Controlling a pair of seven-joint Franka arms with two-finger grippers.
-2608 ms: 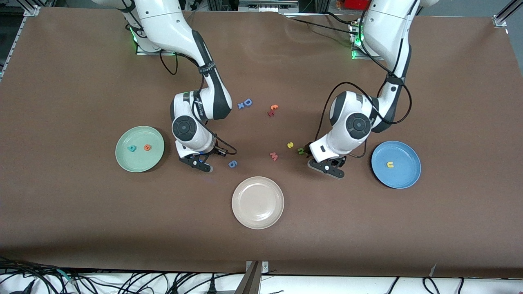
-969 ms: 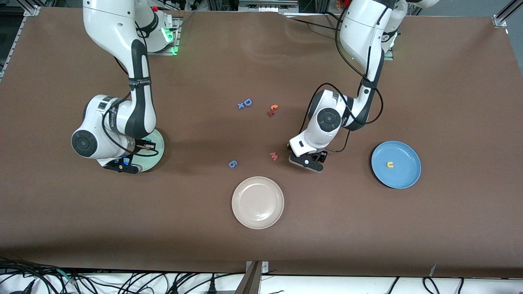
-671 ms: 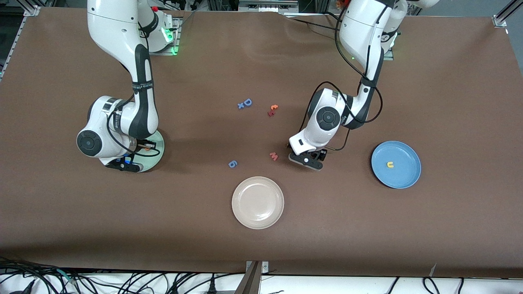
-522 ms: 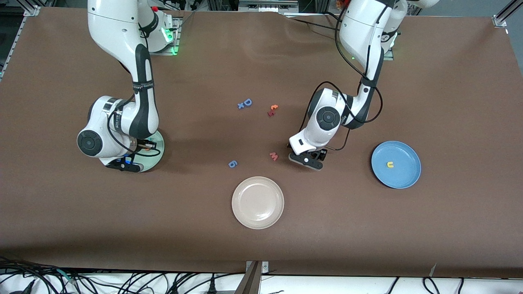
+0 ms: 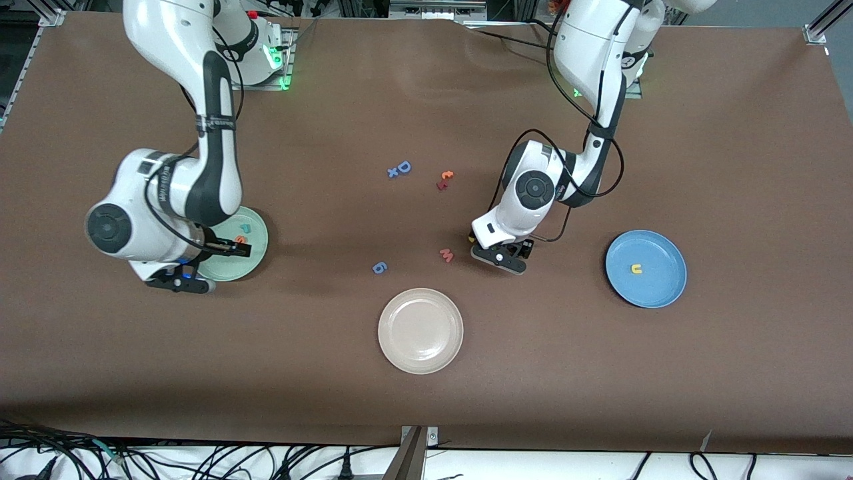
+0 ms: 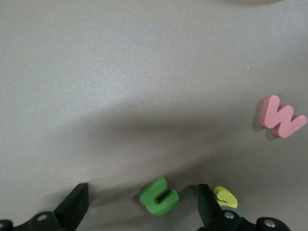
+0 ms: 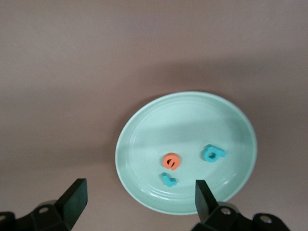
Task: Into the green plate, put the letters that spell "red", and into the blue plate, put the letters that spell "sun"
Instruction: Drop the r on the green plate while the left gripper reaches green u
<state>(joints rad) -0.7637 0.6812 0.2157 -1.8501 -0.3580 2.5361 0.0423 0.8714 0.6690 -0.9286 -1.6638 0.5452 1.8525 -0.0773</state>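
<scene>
red set looks done: my right gripper (image 7: pixel 137 202) is up over the green plate (image 7: pixel 144 130), fingers spread wide and empty, and the right wrist view shows the orange e (image 7: pixel 170 161), the teal d (image 7: pixel 213 153) and the small teal r (image 7: pixel 168 180) all lying in the plate. That arm has nothing left to fetch, so I'd park it

sun set is one of three: the yellow u (image 5: pixel 636 269) sits in the blue plate (image 5: pixel 660 290) at the left arm's end of the table. Step in hand is the pick of the next sun letter with my left gripper (image 6: pixel 142 209)

Left is low over the table, between the pink w (image 6: pixel 281 118) and the blue plate, fingers wide open, nothing held. In the left wrist view the green n (image 6: pixel 159 196) lies flat on the table between my two fingers, not touching either as far as I can tell. The yellow s (image 6: pixel 225 197) is just beside one finger, outside the gap, partly hidden by it

Next move, my read: come straight down and close on the n, keeping the s clear of that finger so it isn't dragged. Foam is thin and light, so the grip needs to land low on it, else it may tip or slip. Then carry it to the blue plate, come back for the s
</scene>
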